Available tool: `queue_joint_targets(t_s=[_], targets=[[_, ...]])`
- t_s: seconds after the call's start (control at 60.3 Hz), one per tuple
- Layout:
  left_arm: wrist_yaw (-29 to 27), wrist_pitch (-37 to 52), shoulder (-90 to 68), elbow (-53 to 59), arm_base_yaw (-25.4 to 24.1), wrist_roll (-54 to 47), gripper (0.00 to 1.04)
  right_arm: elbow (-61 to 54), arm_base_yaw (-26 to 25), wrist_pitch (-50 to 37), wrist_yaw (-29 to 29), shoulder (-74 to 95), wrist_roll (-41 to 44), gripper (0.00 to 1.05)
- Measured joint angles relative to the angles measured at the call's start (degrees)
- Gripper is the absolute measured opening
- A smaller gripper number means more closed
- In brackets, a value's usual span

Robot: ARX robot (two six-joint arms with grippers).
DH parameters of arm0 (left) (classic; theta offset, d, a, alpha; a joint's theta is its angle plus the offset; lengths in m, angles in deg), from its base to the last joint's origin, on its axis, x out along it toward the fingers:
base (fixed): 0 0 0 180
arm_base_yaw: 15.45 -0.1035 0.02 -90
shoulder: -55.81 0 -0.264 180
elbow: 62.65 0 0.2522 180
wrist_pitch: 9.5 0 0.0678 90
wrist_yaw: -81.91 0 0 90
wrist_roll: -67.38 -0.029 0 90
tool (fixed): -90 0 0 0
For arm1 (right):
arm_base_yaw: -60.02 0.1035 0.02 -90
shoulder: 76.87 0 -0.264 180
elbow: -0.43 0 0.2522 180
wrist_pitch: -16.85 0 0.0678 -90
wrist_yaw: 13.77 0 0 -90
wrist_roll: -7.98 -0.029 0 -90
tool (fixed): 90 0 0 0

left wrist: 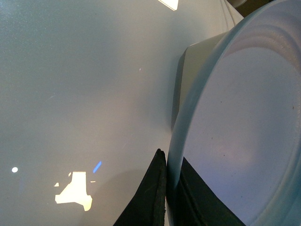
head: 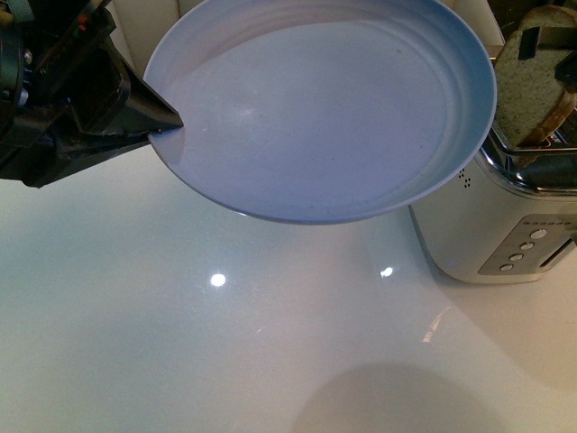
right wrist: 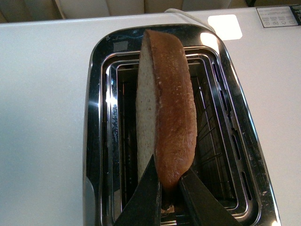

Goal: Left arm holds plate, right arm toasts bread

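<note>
Brown bread [right wrist: 164,94] in right tool [right wrist: 168,165]

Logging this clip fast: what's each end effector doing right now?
Left end effector: shut on the plate rim.
Right end effector: shut on the bread slice, over the toaster.
</note>
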Motion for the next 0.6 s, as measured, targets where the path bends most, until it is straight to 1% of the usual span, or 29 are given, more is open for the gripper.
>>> queue_joint_targets(t_s=[0.282,0.315,0.332,0.382,0.514,0.597], targets=[[0.00,0.00,0.00,0.00,0.00,0.00,0.03,-1.44,0.77,-1.05,0.20,0.00,0.00,0.03],[0.00,0.00,0.00,0.00,0.00,-0.02,0.03,-1.64,0.83,-1.14,0.22,0.00,0.02,0.04],[0.00,0.00,0.00,0.00,0.00,-0.02,0.03,-1.70,0.85,-1.16,0.22,0.00,0.02,0.06],[0.00,0.00,0.00,0.00,0.00,0.00,0.03,-2.03,0.92,-1.22,0.22,0.00,0.00,0.15],[0.00,0.00,0.00,0.00,0.00,0.00,0.03,-2.86,1.11,-1.27,-0.09,-0.02,-0.02,0.33],[0.02,0.00,0.00,0.00,0.00,0.00,0.03,-3.63,1.11,-1.49,-0.42,-0.61,-0.26,0.47]])
